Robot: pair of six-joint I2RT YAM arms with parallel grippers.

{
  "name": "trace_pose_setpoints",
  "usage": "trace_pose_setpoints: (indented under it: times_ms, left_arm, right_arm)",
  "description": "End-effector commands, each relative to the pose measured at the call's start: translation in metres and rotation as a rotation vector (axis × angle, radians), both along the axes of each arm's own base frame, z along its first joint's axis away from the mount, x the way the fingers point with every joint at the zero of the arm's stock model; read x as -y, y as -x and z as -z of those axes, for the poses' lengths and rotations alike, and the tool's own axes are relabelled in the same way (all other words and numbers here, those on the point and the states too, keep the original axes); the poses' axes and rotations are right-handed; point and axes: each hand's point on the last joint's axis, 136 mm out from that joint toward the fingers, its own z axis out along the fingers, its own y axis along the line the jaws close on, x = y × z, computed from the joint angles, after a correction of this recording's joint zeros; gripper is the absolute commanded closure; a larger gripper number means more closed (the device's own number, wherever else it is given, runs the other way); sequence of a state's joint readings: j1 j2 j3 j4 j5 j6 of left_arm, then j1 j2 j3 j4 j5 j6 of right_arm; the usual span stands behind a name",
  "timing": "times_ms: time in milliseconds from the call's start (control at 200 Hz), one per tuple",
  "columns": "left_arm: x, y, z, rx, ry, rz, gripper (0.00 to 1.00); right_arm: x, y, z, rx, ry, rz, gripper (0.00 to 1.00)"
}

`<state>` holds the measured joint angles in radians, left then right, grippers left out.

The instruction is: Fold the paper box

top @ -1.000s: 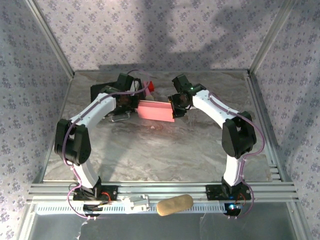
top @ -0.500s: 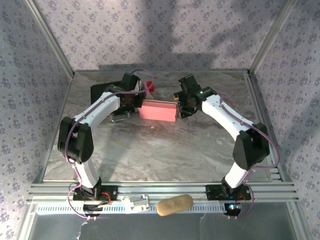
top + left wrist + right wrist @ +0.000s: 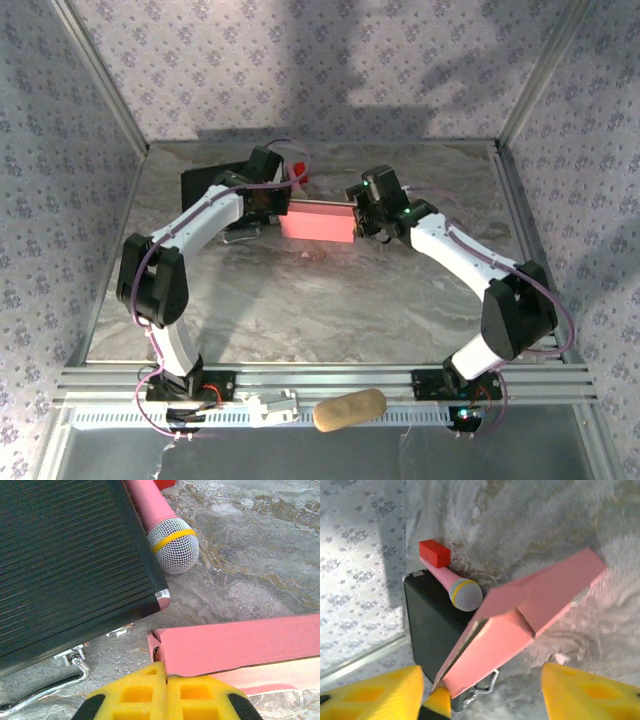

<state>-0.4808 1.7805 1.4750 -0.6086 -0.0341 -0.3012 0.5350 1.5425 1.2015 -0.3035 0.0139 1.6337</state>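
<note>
Pinching the paper box point(image 3: 240, 645) corner in my clamped left fingers point(image 3: 135, 695); right fingers point(image 3: 590, 690) stand apart around its other end. Next, I reckon: tuck that flap.

On my screen the paper box point(image 3: 318, 222) is pink outside, and its inner face is a paler, almost cream pink. The left tool point(image 3: 166, 695) has bright yellow pads with black behind them, and the right tool point(image 3: 480, 697) shows the same yellow. The black box point(image 3: 65, 555) carries fine parallel ribs and a silver corner piece. The microphone point(image 3: 172, 545) has a pink handle, a silver-white mesh head and one yellow band. The small block point(image 3: 434, 553) is red. The counter point(image 3: 300, 300) is grey with marble veins (some look brownish). The walls point(image 3: 300, 60) are pale lilac with a small repeated flower print.
</note>
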Motion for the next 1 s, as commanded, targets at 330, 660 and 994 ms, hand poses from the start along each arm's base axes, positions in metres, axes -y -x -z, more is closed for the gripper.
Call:
trace_pose_setpoints:
  times_ms: [330,660,994]
  left_arm:
    - [-0.007,0.058,0.056,-0.272,-0.088,0.047,1.0]
    - [-0.007,0.057,0.05,-0.27,-0.1,0.052,1.0]
    - [-0.005,0.058,0.05,-0.273,-0.106,0.06,1.0]
  right_arm:
    - [0.052,-0.009,-0.024,0.241,0.895,-0.709,0.66]
    - [0.027,-0.008,0.009,0.234,1.032,-1.033,0.73]
    - [0.021,-0.02,0.016,0.241,1.04,-1.071,0.74]
